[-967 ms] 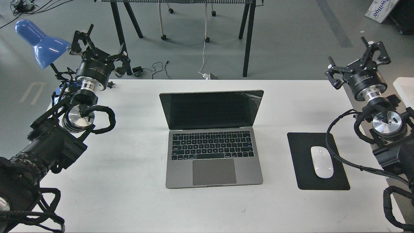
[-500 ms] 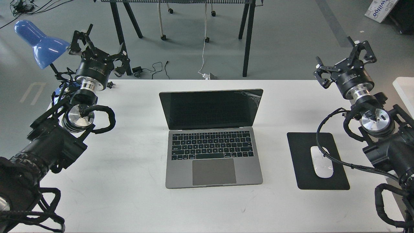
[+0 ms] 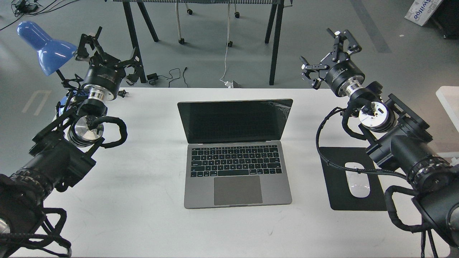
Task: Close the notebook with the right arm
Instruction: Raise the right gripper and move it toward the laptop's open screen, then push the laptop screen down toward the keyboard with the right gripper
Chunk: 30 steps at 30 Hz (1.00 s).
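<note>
The notebook point(image 3: 236, 152) lies in the middle of the white table point(image 3: 143, 215), and it is fully open: the black screen stands up and leans a little backwards, the keyboard and the trackpad face the camera, and a crack shows at the upper right corner of the screen. So nothing of the closing itself is done yet. The right arm point(image 3: 401, 150) reaches in from the right side and passes over the black mouse pad point(image 3: 340, 200), where a white mouse point(image 3: 358, 181) lies. The right gripper point(image 3: 328, 50) is high, beyond the far edge of the table and to the right of the screen, well apart from the lid. Its two fingers are spread wide and they hold nothing. I judge that this is only the approach part of the task. What is left is to bring the gripper behind or above the top edge of the screen, to push the lid forward and down, and to follow it until it lies flat on the keyboard. The left gripper point(image 3: 107, 53) is at the far left corner, beside a blue lamp point(image 3: 45, 48), also with its fingers spread and empty, and it takes no part.
</note>
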{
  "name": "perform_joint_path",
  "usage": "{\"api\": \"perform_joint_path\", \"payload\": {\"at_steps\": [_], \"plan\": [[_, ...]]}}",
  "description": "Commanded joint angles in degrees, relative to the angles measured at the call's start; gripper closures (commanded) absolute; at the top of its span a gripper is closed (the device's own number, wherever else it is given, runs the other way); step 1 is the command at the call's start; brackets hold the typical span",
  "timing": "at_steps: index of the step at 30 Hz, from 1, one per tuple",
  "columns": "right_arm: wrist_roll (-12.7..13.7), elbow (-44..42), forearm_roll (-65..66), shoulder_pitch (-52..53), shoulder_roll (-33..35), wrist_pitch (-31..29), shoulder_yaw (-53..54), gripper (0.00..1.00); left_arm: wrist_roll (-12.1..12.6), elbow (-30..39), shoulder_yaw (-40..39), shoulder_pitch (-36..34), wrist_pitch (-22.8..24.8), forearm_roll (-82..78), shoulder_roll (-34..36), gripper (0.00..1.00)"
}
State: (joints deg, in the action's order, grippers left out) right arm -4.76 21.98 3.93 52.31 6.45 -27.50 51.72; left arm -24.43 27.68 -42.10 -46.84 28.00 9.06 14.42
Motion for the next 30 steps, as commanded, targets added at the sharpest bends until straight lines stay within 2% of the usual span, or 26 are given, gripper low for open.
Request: {"api": "perform_joint_path", "payload": {"at_steps": [1, 5, 9, 17, 22, 30], "plan": [[1.32, 1.83, -0.06, -0.63, 0.06, -0.50, -3.11, 0.00, 0.00, 0.00, 0.09, 0.00, 0.00, 0.00, -0.01, 0.00], [2.21, 8.49, 0.03, -5.01, 1.20, -0.50, -5.31, 0.00, 0.00, 0.00, 0.00, 0.00, 0.00, 0.00, -0.01, 0.00], [2.30, 17.28, 0.12, -8.53, 7.86, -0.50, -9.52, 0.00, 0.00, 0.00, 0.00, 0.00, 0.00, 0.00, -0.01, 0.00], [2.12, 28.72, 0.82, -13.90, 15.26, -0.50, -16.91, 0.00, 0.00, 0.00, -0.09, 0.00, 0.00, 0.00, -0.01, 0.00], [1.77, 31.72, 2.48, -15.66, 16.84, -0.50, -20.77, 0.00, 0.00, 0.00, -0.17, 0.00, 0.00, 0.00, -0.01, 0.00], [1.59, 31.90, 15.04, -15.75, 16.49, -0.50, -26.40, 0.00, 0.00, 0.00, -0.18, 0.00, 0.00, 0.00, -0.01, 0.00]]}}
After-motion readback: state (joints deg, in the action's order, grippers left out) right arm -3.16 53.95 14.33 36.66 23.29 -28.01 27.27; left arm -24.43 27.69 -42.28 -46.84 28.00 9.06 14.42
